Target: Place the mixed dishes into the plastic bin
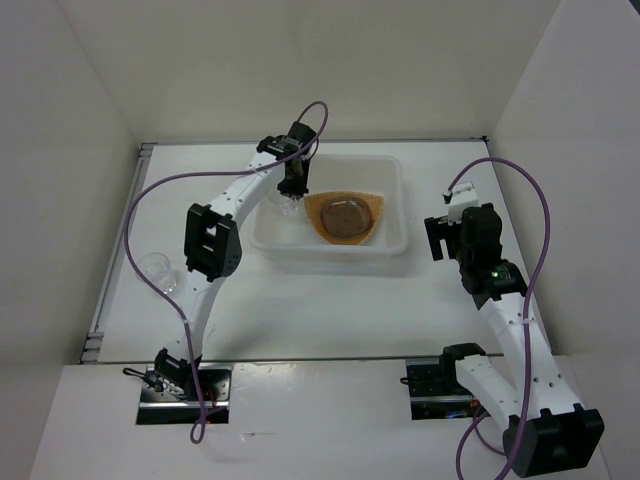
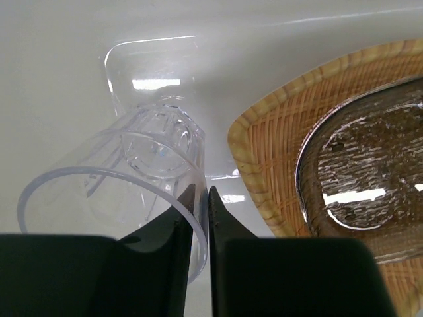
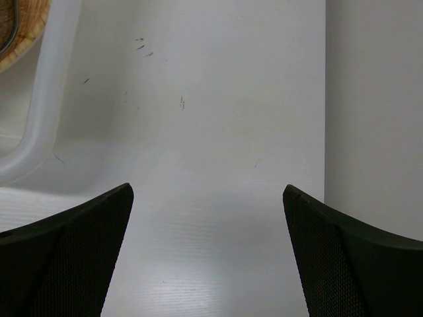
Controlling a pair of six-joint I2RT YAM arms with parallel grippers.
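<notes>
The plastic bin [image 1: 390,170] stands at the back middle of the table. In it lies the orange-tan ribbed plate [image 1: 318,212] with a greyish saucer [image 1: 345,218] on top; both show in the left wrist view, the plate [image 2: 277,132] and the saucer [image 2: 370,152]. My left gripper [image 1: 292,196] is inside the bin's left end, shut on the wall of a clear cup [image 2: 125,172], which it holds tilted above the bin floor [image 2: 66,79]. A second clear cup [image 1: 158,270] sits on the table at the left. My right gripper [image 3: 208,191] is open and empty over the table, right of the bin [image 3: 46,99].
White walls enclose the table on the left, back and right. The right wall [image 3: 373,99] is close beside my right gripper. The table's front edge [image 1: 330,358] lies just ahead of the arm bases.
</notes>
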